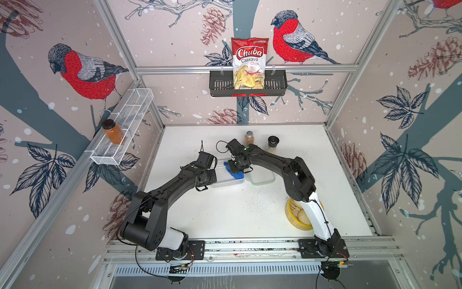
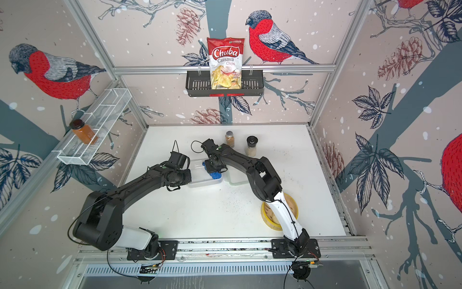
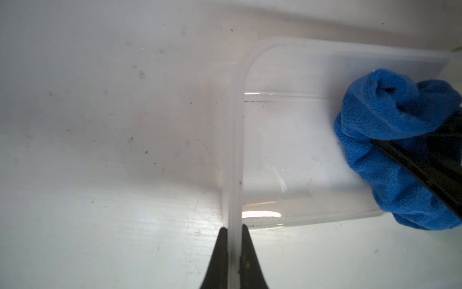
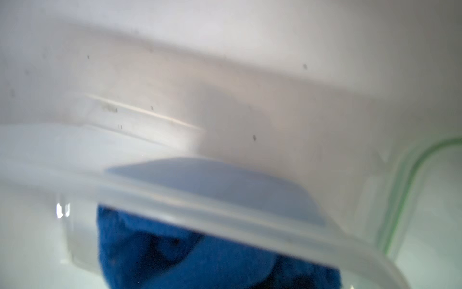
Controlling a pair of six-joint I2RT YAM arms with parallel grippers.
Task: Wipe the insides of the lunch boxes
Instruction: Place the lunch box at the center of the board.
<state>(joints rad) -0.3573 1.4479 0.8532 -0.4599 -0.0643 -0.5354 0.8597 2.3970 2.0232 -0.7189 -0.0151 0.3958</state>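
Note:
A clear lunch box (image 1: 226, 181) (image 2: 200, 182) lies mid-table. My left gripper (image 3: 234, 229) is shut on the rim (image 3: 235, 150) of its left end wall. A bunched blue cloth (image 1: 236, 174) (image 2: 214, 174) (image 3: 390, 120) rests inside the box at its right end. My right gripper (image 1: 235, 167) points down into the box, shut on the cloth; one of its black fingers (image 3: 425, 160) shows against the fabric. In the right wrist view the cloth (image 4: 200, 262) sits behind the blurred box rim (image 4: 225, 212). A second lunch box piece with a pale green rim (image 1: 262, 179) (image 2: 236, 180) (image 4: 410, 180) lies just right of it.
Two spice jars (image 1: 249, 138) (image 1: 272, 143) stand behind the boxes. A yellow bamboo steamer (image 1: 297, 216) sits at front right, partly under my right arm. A chips bag (image 1: 248, 62) hangs in a black wall basket. An amber jar (image 1: 113, 131) stands on the left wire shelf. Dark specks dot the table.

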